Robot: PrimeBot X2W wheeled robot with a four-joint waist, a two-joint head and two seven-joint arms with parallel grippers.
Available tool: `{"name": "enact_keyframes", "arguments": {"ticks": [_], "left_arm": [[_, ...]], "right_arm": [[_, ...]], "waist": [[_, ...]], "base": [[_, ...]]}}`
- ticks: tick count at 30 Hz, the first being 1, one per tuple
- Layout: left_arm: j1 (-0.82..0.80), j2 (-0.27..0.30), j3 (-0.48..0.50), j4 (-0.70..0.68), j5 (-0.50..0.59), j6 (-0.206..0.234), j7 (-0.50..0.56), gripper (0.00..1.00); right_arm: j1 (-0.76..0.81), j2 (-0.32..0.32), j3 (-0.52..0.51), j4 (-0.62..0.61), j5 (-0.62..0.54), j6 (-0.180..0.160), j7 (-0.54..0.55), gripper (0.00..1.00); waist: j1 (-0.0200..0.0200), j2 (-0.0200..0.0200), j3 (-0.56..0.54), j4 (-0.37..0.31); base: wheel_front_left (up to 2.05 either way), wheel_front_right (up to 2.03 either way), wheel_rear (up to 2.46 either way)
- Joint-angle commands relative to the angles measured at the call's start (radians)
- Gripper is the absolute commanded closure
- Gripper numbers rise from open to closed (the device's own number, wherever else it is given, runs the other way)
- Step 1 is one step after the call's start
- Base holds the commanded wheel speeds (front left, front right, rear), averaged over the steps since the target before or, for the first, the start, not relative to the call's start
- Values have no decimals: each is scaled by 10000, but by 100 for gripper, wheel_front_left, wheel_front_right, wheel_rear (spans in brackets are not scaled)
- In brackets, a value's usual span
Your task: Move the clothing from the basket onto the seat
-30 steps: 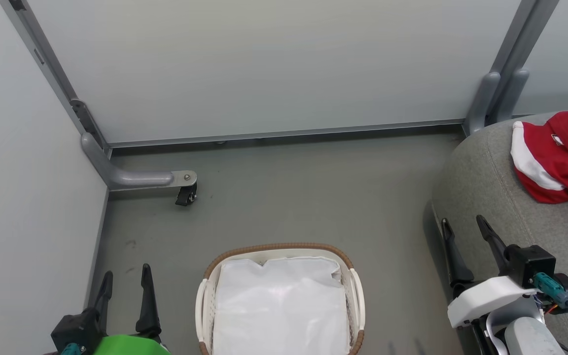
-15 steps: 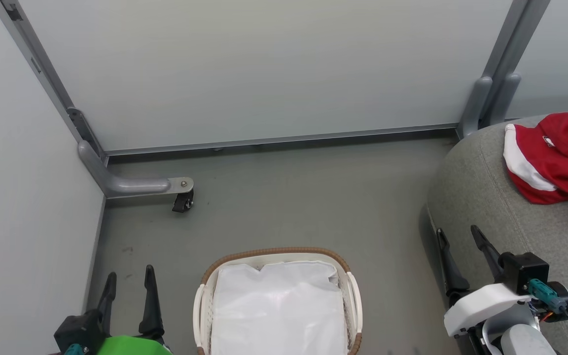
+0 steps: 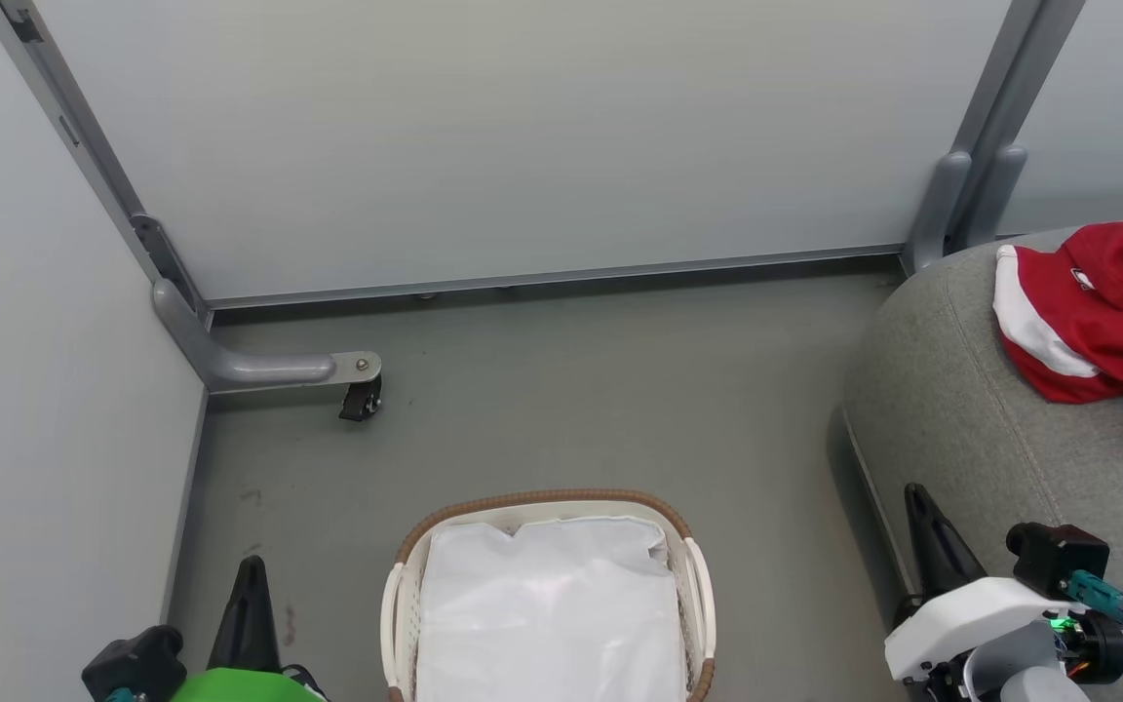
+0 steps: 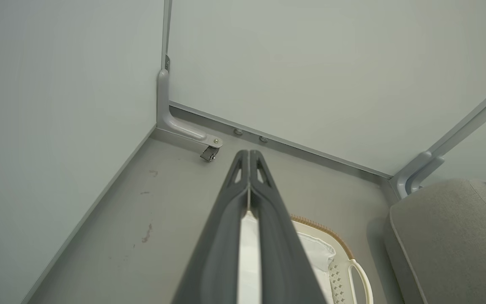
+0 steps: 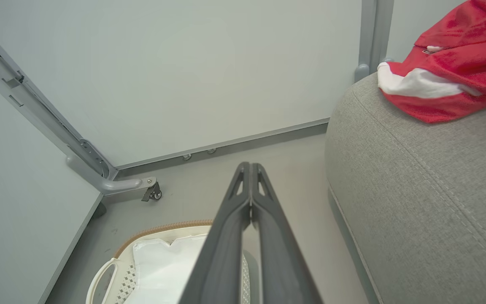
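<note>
Red jerseys with white stripes (image 3: 1103, 307) lie bunched on the grey seat (image 3: 971, 409) at the right; the right wrist view has the jerseys (image 5: 445, 67) at its upper right. The white basket (image 3: 688, 575) with a brown woven rim stands on the floor at bottom centre, holding just its white liner (image 3: 552, 609). My left gripper (image 3: 250, 575) is shut on nothing, left of the basket, its tips (image 4: 249, 154) pressed together. My right gripper (image 3: 917, 502) is shut too, beside the seat's front edge, with its tips (image 5: 250, 166) touching.
Pale partition walls (image 3: 522, 136) close the space at the back and left. A grey metal foot with a small black castor (image 3: 362, 395) juts onto the grey floor (image 3: 571, 390) at the left. A grey post (image 3: 981, 175) stands behind the seat.
Both grippers have gone from open to shut and pulled back toward the bottom of the head view. The camera shifted slightly after the oldest frame.
</note>
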Motion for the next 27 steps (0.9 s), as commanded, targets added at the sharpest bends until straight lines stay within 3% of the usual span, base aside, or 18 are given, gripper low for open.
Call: {"name": "enact_keyframes", "arguments": {"ticks": [1, 27], "left_arm": [[-247, 21, 98, -202, -440, -56, 89, 100], [-697, 39, 534, -415, -4137, -185, 1148, 100]], "right_arm": [[-161, -50, -56, -234, 464, -1, 83, 100], [-162, -87, -339, -678, 4569, -4, 1115, 100]], "waist": [[0, 0, 0, -4], [0, 0, -2, -79]], "base": [[0, 0, 0], [0, 0, 0]]}}
